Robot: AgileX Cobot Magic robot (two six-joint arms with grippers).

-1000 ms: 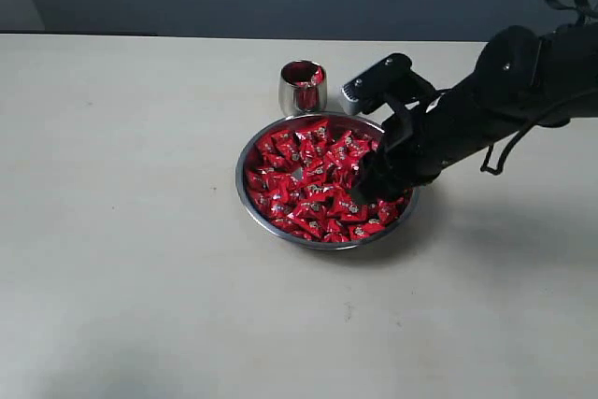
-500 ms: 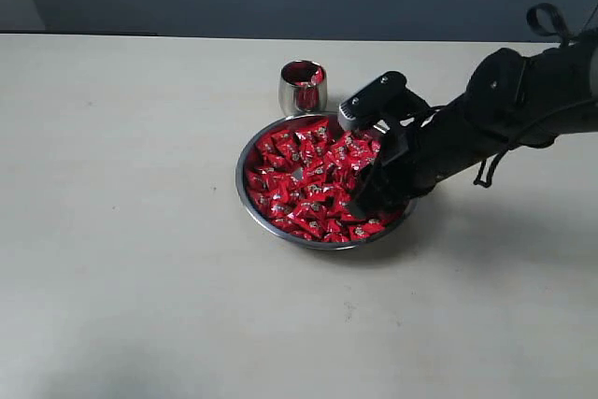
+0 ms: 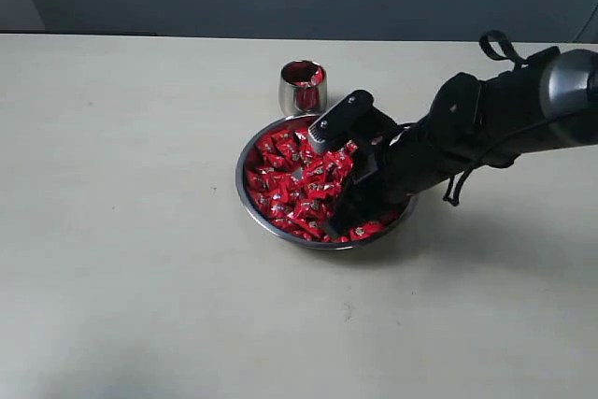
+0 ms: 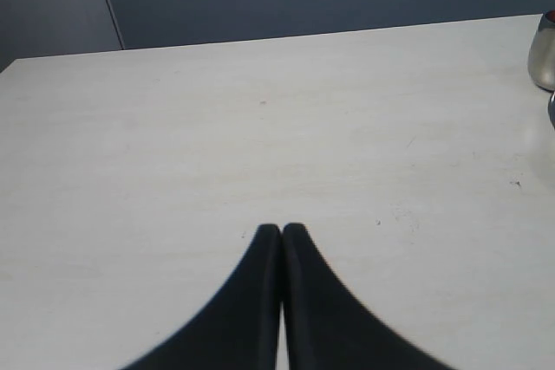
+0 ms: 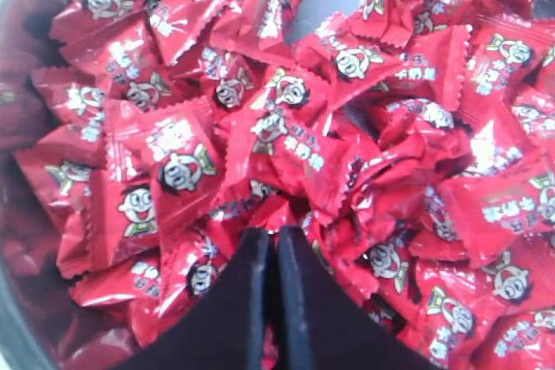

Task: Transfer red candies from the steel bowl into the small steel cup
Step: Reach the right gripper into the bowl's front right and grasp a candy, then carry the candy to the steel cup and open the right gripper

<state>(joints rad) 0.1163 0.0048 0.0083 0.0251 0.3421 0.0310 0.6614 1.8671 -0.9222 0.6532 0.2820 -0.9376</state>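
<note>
Shiny red candies [image 5: 286,153] bear white-and-dark cartoon faces.

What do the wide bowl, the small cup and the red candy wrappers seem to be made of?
The steel bowl looks like polished metal, probably stainless steel: its thin rim shines grey. The small steel cup seems the same metal, mirror-finished: its side reflects red. The red candies wear glossy plastic or foil film, judging by sharp highlights and crimped edges.
</note>
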